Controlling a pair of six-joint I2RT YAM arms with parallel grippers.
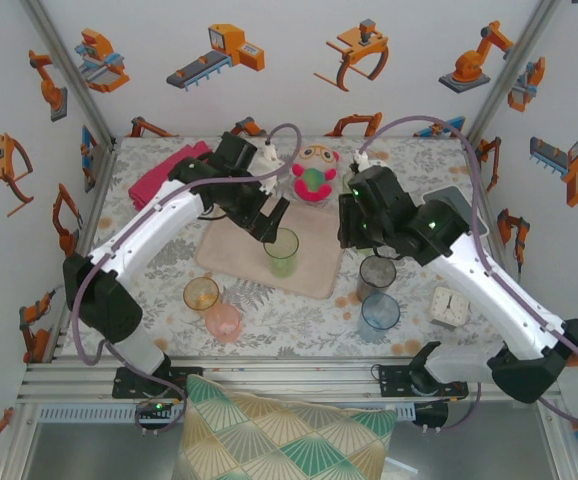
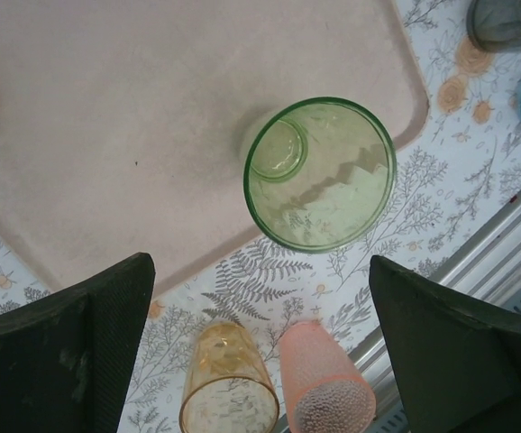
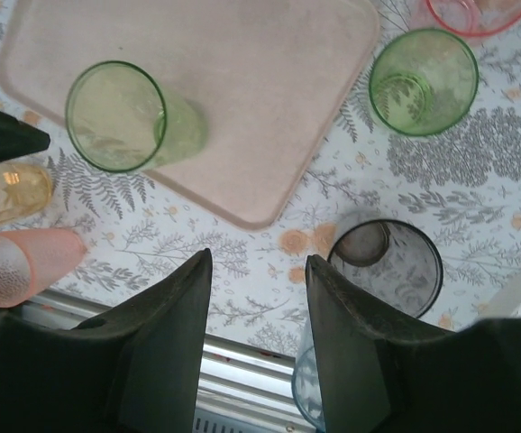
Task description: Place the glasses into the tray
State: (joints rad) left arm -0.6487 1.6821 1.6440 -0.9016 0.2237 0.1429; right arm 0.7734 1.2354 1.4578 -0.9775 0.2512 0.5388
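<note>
A green glass stands upright on the near right corner of the beige-pink tray. My left gripper hovers open just above it, holding nothing. My right gripper is open and empty over the table right of the tray. A grey glass and a blue glass stand near it. An amber glass and a pink glass stand front left. A second green glass is on the table.
A red-green plush toy sits behind the tray and a magenta cloth lies at the back left. A small white clock stands front right. A patterned cushion lies below the table's metal front edge.
</note>
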